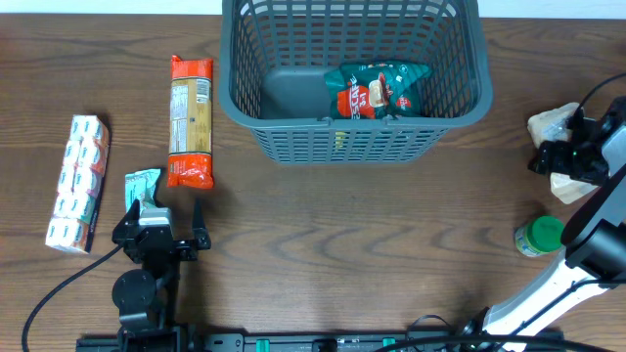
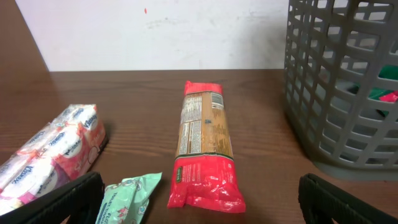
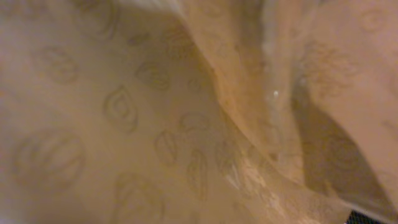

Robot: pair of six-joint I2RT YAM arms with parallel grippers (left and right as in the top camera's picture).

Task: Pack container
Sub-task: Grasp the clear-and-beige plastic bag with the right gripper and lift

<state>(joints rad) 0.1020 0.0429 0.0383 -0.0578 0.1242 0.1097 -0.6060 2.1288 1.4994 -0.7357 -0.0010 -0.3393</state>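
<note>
The dark grey slotted container [image 1: 284,137] stands at the back middle of the table, with a teal and red snack bag [image 1: 377,90] on its floor. Its wall also shows in the left wrist view [image 2: 336,93]. My left gripper [image 1: 163,233] is open and empty near the front left, with a mint green packet [image 1: 143,186] just ahead of its left finger [image 2: 127,199]. My right gripper [image 1: 565,152] sits over a cream crinkled bag [image 1: 550,122] at the right edge. That bag [image 3: 155,124] fills the right wrist view and hides the fingers.
A long red pasta packet [image 1: 190,119] lies left of the container, seen also in the left wrist view [image 2: 202,143]. A pink and white tissue pack [image 1: 78,181] lies at the far left [image 2: 50,155]. A green-lidded jar [image 1: 540,237] stands at the front right.
</note>
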